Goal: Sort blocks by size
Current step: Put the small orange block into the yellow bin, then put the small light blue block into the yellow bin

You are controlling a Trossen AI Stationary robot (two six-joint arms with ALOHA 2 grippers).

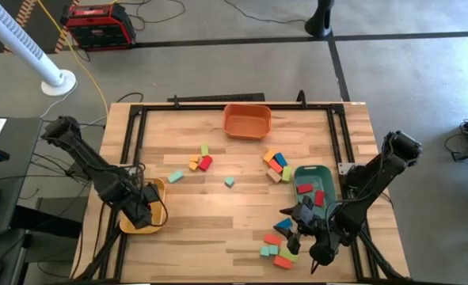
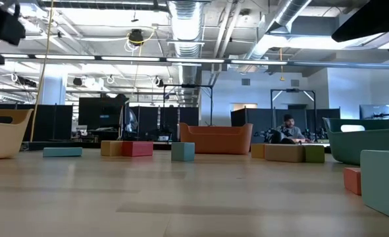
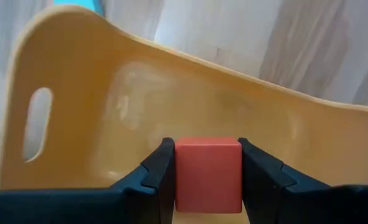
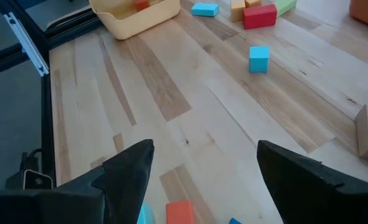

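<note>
Item logged: my left end effector [image 3: 207, 180] gripped a red block [image 3: 208, 174] inside the yellow tray [image 3: 171, 106]; right end effector [image 4: 202, 171] stood wide above the worktop [image 4: 190, 106].

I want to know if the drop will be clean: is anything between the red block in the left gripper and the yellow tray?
Nothing visible. The left gripper is shut on the red block right over the yellow tray, and the tray floor showing beyond the block is bare. The right gripper waits open over the table, far off.
</note>
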